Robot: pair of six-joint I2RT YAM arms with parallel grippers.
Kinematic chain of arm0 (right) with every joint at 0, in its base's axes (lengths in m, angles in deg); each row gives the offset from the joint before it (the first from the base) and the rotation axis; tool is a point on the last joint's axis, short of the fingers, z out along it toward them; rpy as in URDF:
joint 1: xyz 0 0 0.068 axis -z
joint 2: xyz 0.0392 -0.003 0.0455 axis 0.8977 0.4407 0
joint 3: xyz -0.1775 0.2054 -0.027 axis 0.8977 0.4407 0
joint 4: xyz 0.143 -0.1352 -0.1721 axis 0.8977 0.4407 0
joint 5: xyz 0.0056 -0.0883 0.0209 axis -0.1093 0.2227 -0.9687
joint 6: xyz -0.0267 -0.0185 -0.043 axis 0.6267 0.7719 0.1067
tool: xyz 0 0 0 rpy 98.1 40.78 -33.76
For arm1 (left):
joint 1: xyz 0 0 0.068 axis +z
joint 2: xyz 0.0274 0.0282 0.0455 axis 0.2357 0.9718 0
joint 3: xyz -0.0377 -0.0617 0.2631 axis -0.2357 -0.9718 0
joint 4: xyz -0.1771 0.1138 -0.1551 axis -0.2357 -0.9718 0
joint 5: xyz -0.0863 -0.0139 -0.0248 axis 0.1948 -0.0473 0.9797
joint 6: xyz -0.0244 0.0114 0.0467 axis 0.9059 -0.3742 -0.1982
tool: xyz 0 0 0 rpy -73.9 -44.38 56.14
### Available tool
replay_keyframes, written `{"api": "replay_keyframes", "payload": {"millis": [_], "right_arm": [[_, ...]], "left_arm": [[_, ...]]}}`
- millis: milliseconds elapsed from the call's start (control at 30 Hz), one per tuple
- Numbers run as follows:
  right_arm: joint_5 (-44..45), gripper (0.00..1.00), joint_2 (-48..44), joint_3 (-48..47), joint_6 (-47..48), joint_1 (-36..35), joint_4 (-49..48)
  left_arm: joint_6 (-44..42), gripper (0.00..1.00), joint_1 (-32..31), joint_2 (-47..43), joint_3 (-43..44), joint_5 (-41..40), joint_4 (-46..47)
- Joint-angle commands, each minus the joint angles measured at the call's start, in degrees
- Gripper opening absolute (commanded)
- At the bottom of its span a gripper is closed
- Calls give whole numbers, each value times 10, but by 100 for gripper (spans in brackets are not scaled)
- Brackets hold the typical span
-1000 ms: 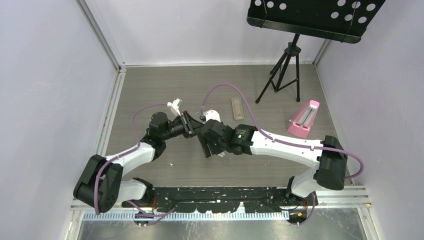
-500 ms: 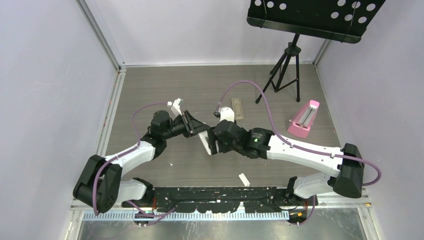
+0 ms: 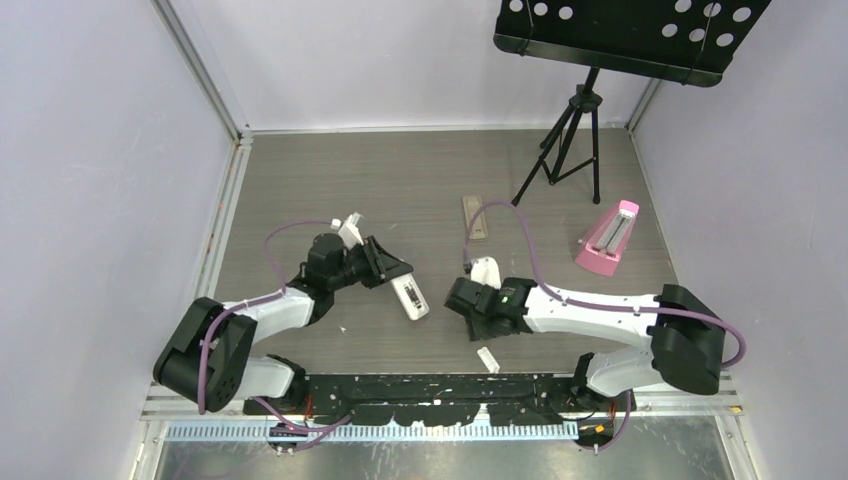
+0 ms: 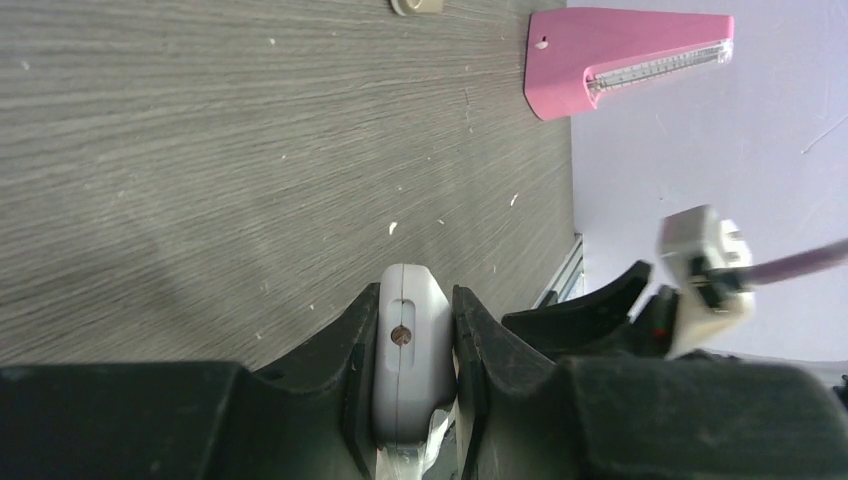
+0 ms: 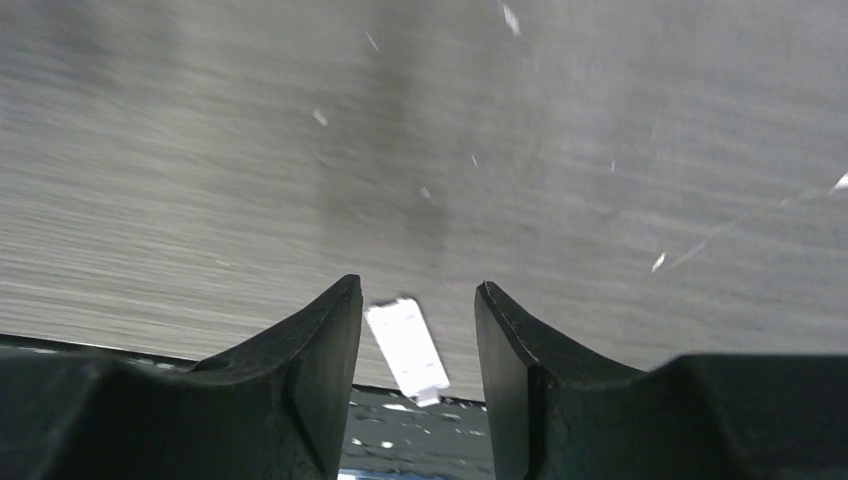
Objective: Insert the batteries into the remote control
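The remote control [image 3: 411, 298] is a slim white bar with rounded ends, held just above the table [image 3: 400, 170] left of centre. From above, its upper face is pale with a small dark patch towards the gripped end. That patch is too small to tell whether it is a recess or whether anything lies in it. In the left wrist view its free end is light grey, with a narrow slot and a small brownish dot set in it.

The left gripper [image 4: 415, 295] pinches the remote control across its width, one dark finger pressed against each long side. The bar pokes out past the fingertips towards the right arm.

The right gripper [image 5: 415, 288] hangs low over the table near its front edge, with its jaws spread and nothing between them. Through the gap, a small white piece [image 5: 407, 348] lies flat on the table, right at that edge and apart from both fingers.

A tan bar [image 3: 476, 217] lies flat farther back, well apart from both grippers. Its middle looks slightly darker than its rim, but whether it holds anything cannot be told. A pink wedge [image 3: 607, 236] stands towards the right wall.
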Motion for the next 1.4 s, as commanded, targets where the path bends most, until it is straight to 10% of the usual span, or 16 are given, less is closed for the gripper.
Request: {"api": "replay_keyframes", "payload": {"millis": [0, 533, 1000, 1367], "right_arm": [[-58, 50, -3, 44, -48, -19, 5], [-81, 54, 50, 70, -40, -72, -19], [-35, 37, 77, 87, -61, -74, -14], [-20, 56, 42, 71, -74, -74, -11]], "left_arm": [[29, 0, -4, 5, -22, -17, 87], [126, 0, -118, 42, -76, -379, 164], [138, 44, -120, 54, -100, -425, 158], [106, 78, -126, -85, -52, -498, -169]]}}
